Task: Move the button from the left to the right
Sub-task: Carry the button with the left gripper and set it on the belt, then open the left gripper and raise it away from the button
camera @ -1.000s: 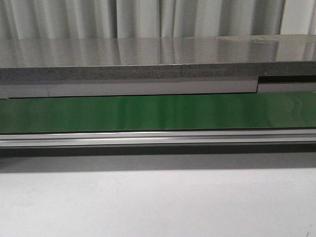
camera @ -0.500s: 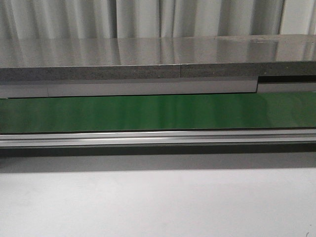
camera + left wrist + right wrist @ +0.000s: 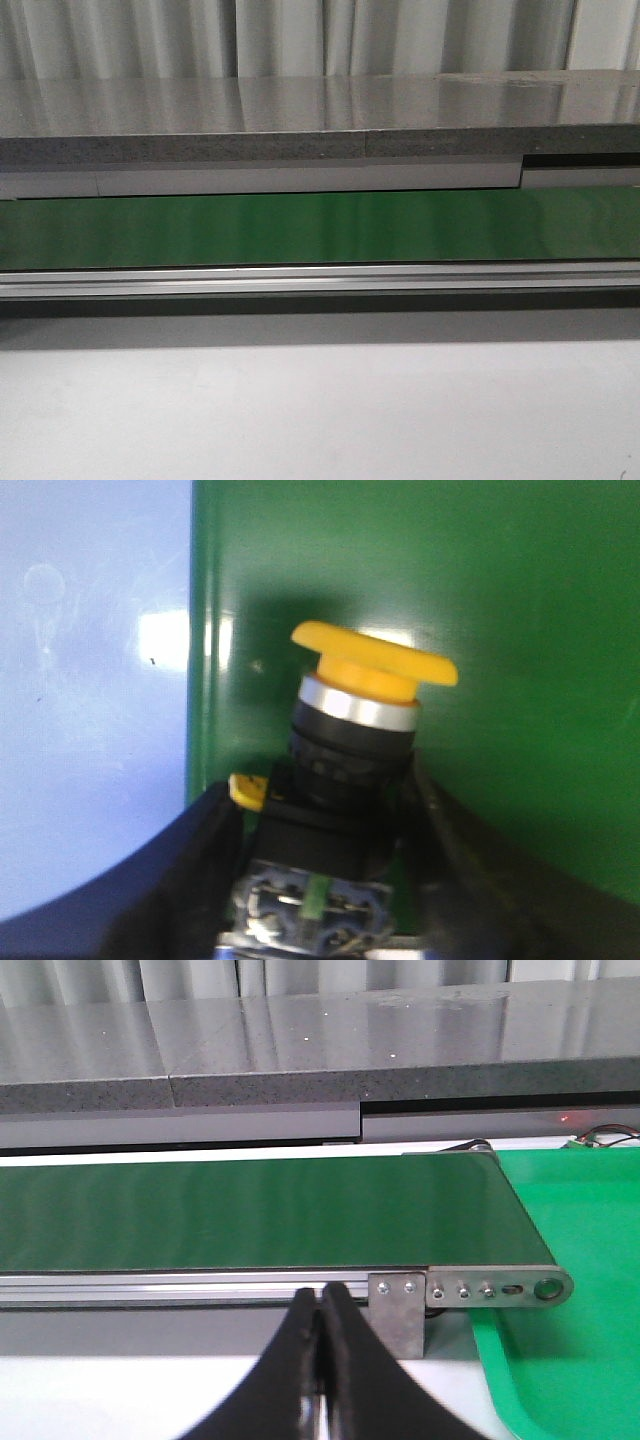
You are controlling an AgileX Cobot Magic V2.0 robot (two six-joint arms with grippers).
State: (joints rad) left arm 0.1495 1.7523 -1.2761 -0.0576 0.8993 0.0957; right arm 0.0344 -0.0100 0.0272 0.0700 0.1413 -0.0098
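Between the two dark fingers of my left pincer (image 3: 320, 880) sits the button (image 3: 350, 740), pinched by its black body, its yellow cap pointing away from my wrist. It hangs over the green conveyor belt (image 3: 500, 600), close to the belt's edge where a pale surface (image 3: 90, 680) begins. My right pincer (image 3: 320, 1330) is pressed together with nothing in it, just short of the belt's aluminium rail (image 3: 180, 1286), near the belt's end; a green tray (image 3: 580, 1360) lies beside that end.
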